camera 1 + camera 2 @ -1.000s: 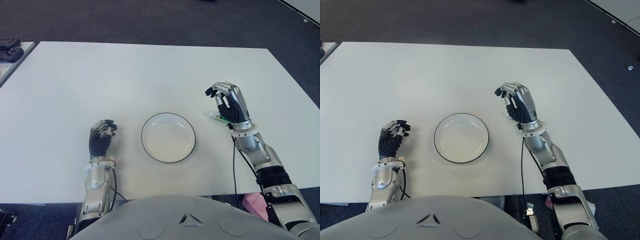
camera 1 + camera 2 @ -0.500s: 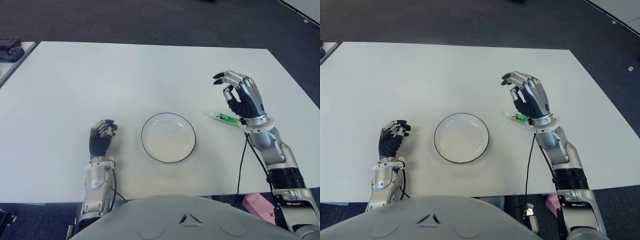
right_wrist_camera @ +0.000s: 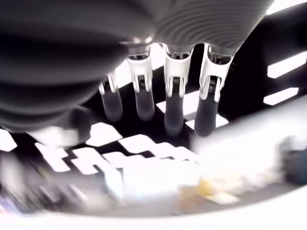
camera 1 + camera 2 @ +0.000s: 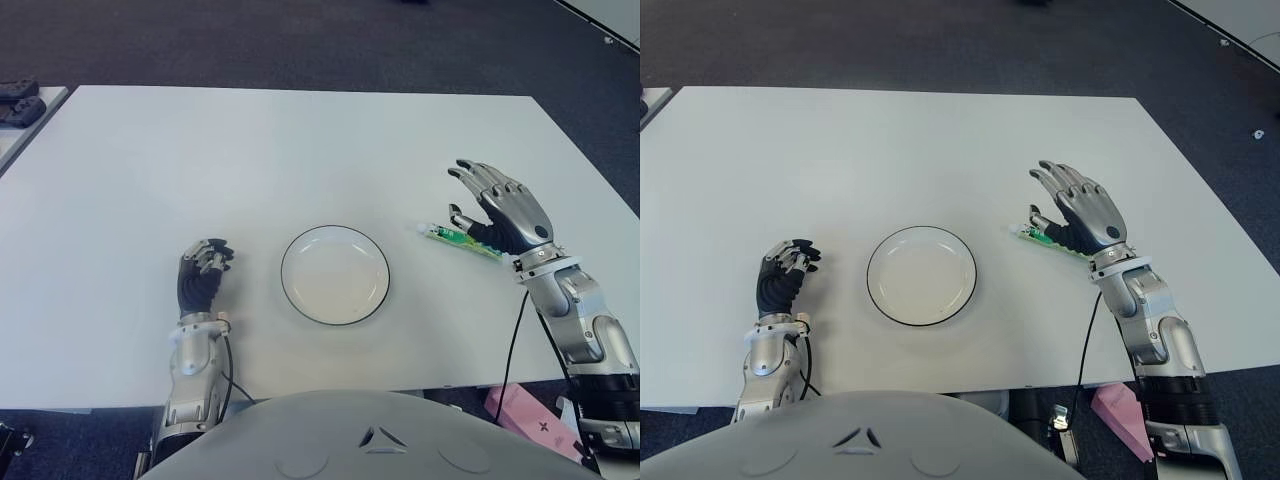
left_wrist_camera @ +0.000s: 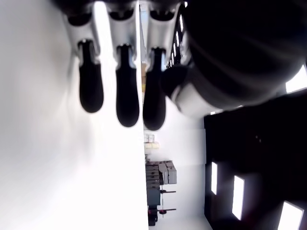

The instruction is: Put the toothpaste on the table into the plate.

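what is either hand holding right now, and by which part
Nothing is held. The right hand is open above the toothpaste lying on the table; the left hand is curled, empty.

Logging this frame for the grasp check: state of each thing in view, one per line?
toothpaste tube: lying flat on the table, right of the plate, not in it, not gripped.
plate: empty, upright on the table.
right hand: fingers spread, holding nothing, right over the tube's far end.
left hand: fingers curled, holding nothing, showing left of the plate.
table: white.
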